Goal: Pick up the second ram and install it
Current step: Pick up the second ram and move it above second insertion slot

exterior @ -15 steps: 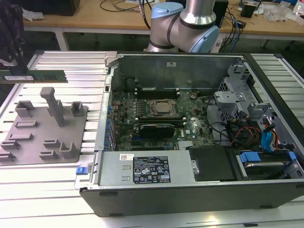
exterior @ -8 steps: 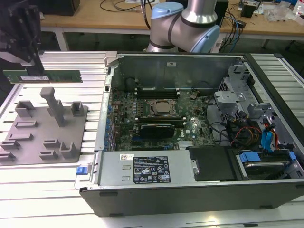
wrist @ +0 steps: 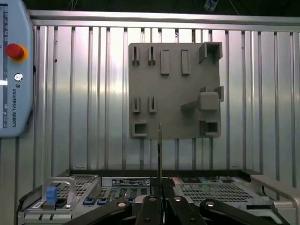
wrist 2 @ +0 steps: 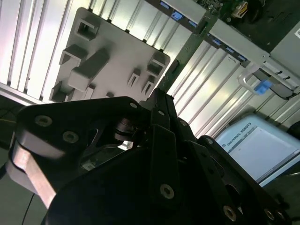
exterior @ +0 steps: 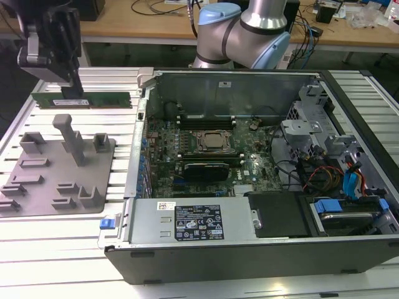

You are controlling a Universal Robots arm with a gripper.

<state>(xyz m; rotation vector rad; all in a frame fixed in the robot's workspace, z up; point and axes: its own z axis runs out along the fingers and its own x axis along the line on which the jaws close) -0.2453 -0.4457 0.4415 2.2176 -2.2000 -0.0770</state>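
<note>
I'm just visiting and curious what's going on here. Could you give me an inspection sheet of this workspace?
Surface: ribbed metal table.
Job's things: green ram held outside the open case.
Clutter: grey holder plate on the table.
Grippers: hand shut on the ram.
Cables: coloured wires inside the case, at the exterior view's right.
Surroundings: wooden bench behind; control tablet nearby.

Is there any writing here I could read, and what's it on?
On the ram, a white sticker: too small to read.
On the power supply, two labels: too small to read.
On the computer case, a wall sticker: too small to read.
On the control pendant, a maker's name, left unquoted.
</note>
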